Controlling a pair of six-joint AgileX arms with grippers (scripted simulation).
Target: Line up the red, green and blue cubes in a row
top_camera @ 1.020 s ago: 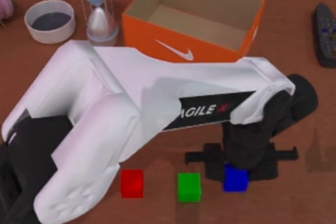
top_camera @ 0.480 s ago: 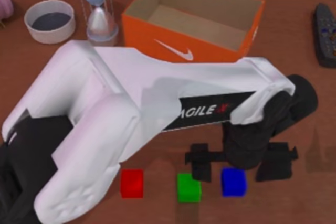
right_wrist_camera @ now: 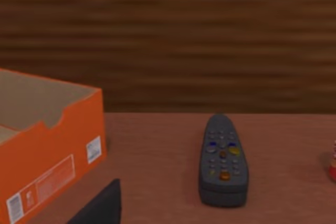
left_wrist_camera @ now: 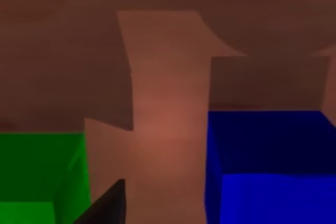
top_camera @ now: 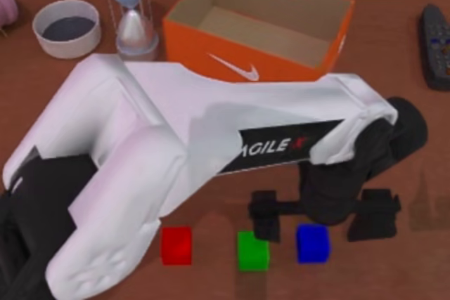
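Across the table the left arm reads "AGILE X"; left gripper (top_camera: 322, 214) spread wide just behind blue cube (top_camera: 313, 243), green cube (top_camera: 253, 250) and red cube (top_camera: 176, 245) alongside.

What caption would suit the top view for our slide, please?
Left gripper open over the blue cube, which ends a row with red cube and green cube.

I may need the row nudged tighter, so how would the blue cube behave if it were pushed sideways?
The blue cube would probably slide rather than roll, since it sits on a flat face. Its squat, equal-sided shape makes tipping unlikely. It looks rigid, so the open left gripper around it should shift it without deforming it.
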